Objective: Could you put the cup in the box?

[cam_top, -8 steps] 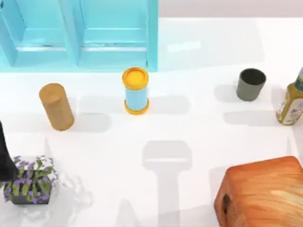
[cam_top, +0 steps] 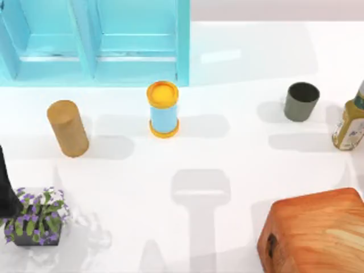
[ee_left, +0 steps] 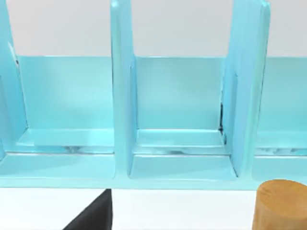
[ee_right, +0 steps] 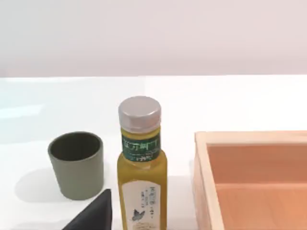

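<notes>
The cup (cam_top: pixel 301 101) is a small dark grey-green cylinder with no handle. It stands upright at the table's back right, and in the right wrist view the cup (ee_right: pixel 76 165) sits beside a yellow bottle. The box (cam_top: pixel 313 230) is orange-brown wood at the front right corner, and the right wrist view shows the box (ee_right: pixel 249 184) open on top. A dark part of my right gripper (ee_right: pixel 93 215) shows well short of the cup. My left arm (cam_top: pixel 7 190) is parked at the left edge, and a dark part of my left gripper (ee_left: pixel 93 215) faces the cyan shelf.
A yellow bottle (cam_top: pixel 350 122) with a silver cap stands just right of the cup. A blue can with a yellow lid (cam_top: pixel 163 108) is mid-table and a tan wooden cylinder (cam_top: pixel 67 128) is at the left. A cyan shelf (cam_top: pixel 94 42) fills the back left. A flower pot (cam_top: pixel 35 222) sits front left.
</notes>
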Robot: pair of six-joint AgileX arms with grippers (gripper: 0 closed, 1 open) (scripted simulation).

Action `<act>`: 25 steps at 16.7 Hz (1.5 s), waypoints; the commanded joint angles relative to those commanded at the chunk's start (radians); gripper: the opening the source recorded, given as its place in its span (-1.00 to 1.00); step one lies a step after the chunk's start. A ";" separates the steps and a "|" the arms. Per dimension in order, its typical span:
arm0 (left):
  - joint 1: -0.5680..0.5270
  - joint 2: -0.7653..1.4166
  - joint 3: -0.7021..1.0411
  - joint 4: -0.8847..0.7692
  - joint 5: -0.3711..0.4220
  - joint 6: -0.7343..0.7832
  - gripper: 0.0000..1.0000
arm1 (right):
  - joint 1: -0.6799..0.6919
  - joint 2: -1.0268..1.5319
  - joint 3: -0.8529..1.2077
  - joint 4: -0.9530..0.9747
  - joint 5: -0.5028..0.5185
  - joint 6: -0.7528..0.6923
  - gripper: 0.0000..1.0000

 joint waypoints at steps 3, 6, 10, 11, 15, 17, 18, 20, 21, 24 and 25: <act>0.000 0.000 0.000 0.000 0.000 0.000 1.00 | -0.001 0.239 0.226 -0.167 0.003 0.014 1.00; 0.000 0.000 0.000 0.000 0.000 0.000 1.00 | 0.007 0.553 0.519 -0.342 0.001 0.033 1.00; 0.000 0.000 0.000 0.000 0.000 0.000 1.00 | 0.031 0.969 0.907 -0.559 -0.009 0.067 1.00; 0.000 0.000 0.000 0.000 0.000 0.000 1.00 | 0.040 1.054 0.987 -0.604 -0.012 0.076 1.00; 0.000 0.000 0.000 0.000 0.000 0.000 1.00 | 0.081 1.325 1.240 -0.752 -0.023 0.116 1.00; 0.000 0.000 0.000 0.000 0.000 0.000 1.00 | 0.103 1.432 1.350 -0.821 -0.030 0.136 1.00; 0.000 0.000 0.000 0.000 0.000 0.000 1.00 | 0.115 1.487 1.413 -0.858 -0.033 0.146 1.00; 0.000 0.000 0.000 0.000 0.000 0.000 1.00 | 0.140 1.602 1.549 -0.934 -0.037 0.167 1.00; 0.000 0.000 0.000 0.000 0.000 0.000 1.00 | 0.154 1.666 1.623 -0.971 -0.037 0.178 1.00; 0.000 0.000 0.000 0.000 0.000 0.000 1.00 | 0.194 1.861 1.844 -1.075 -0.032 0.209 1.00; 0.000 0.000 0.000 0.000 0.000 0.000 1.00 | 0.207 1.920 1.911 -1.110 -0.028 0.220 1.00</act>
